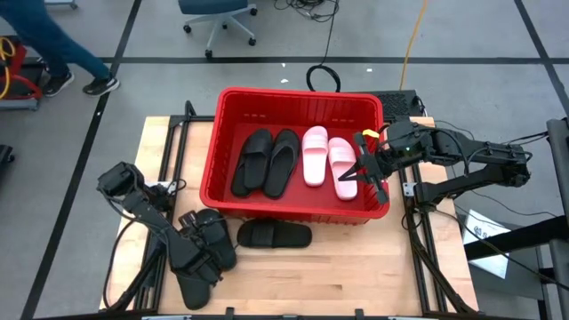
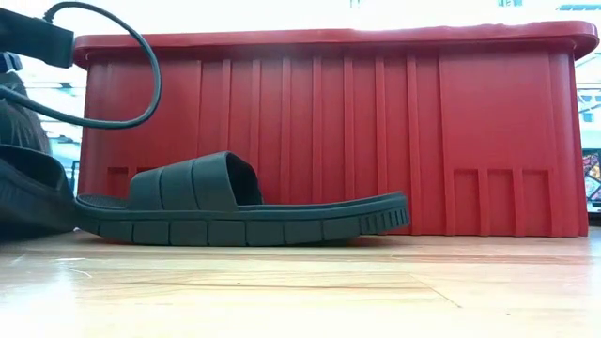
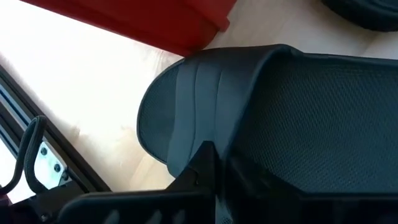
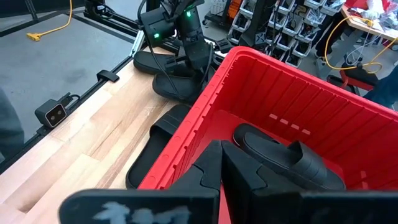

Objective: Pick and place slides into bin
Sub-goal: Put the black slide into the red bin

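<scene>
**Four slides in the bin, three still on the table**

The wooden table [image 1: 338, 267] carries the red bin [image 1: 222, 151], which sits toward its far side and fills most of the low view as a ribbed wall [image 2: 376, 141]; its corner rim runs across the right wrist view [image 4: 261, 68].

Inside the bin lie four slides side by side: a black pair [image 1: 267, 162] on the left, a pale pink pair [image 1: 328, 160] on the right; the black ones show in the right wrist view [image 4: 280, 155].

Just outside the bin's near wall a single black slide [image 1: 274, 235] lies flat on the wood, sole down, strap up, close to the wall, though whether it touches cannot be told [image 2: 235, 202]; it also shows beside the bin in the right wrist view [image 4: 158, 149].

At the table's near left corner two more black slides [image 1: 206, 244] lie together under the left arm; the left gripper [image 1: 197, 260] is down on them, its fingers drawn together on the edge of one black slide [image 3: 280, 124], whose strap and textured footbed fill the left wrist view.

The right gripper [image 1: 369, 169] hangs over the bin's right end, above the outer pink slide; its fingers [image 4: 239, 171] are pressed together with nothing between them.
</scene>
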Motion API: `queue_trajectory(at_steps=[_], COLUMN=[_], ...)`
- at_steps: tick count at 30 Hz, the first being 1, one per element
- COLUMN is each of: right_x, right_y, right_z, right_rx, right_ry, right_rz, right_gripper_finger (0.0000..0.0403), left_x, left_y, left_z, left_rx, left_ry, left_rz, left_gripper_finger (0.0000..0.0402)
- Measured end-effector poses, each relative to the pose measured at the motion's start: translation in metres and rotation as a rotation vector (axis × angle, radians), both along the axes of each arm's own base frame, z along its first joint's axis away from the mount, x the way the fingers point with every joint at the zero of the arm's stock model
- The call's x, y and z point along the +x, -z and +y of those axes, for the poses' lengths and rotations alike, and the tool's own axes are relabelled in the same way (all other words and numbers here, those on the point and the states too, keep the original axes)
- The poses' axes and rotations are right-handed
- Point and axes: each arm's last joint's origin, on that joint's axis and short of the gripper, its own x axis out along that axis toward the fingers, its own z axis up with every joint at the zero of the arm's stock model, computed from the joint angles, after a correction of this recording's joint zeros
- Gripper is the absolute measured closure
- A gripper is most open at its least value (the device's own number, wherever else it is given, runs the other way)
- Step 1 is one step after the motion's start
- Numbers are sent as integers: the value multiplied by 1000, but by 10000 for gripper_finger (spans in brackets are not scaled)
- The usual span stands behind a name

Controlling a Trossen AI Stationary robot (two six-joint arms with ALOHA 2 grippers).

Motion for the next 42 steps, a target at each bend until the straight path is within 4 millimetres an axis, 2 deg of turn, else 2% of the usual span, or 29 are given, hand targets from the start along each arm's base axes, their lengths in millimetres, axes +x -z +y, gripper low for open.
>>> queue_trajectory(at_steps=[7, 17, 25, 31, 36, 42], right_x=[0, 0, 0, 0, -2, -11], right_y=[0, -1, -1, -1, -2, -7], right_z=[0, 0, 0, 0, 0, 0], right_rx=[0, 0, -1, -4, -6, -7], right_ry=[0, -1, 0, -2, -3, -3], right_rz=[-1, -8, -8, -10, -18, -46], right_gripper_finger=[403, 403, 403, 403, 403, 403], left_x=[9, 33, 53, 66, 76, 86], left_y=[-5, -34, -82, -123, -153, -181], left_z=[4, -6, -23, -28, -24, -10], left_rx=[-51, -163, -294, -365, -408, -401], left_ry=[12, 63, 141, 164, 218, 321], left_rz=[43, -21, -149, -280, -360, -410], left_gripper_finger=[397, 399, 400, 400, 400, 400])
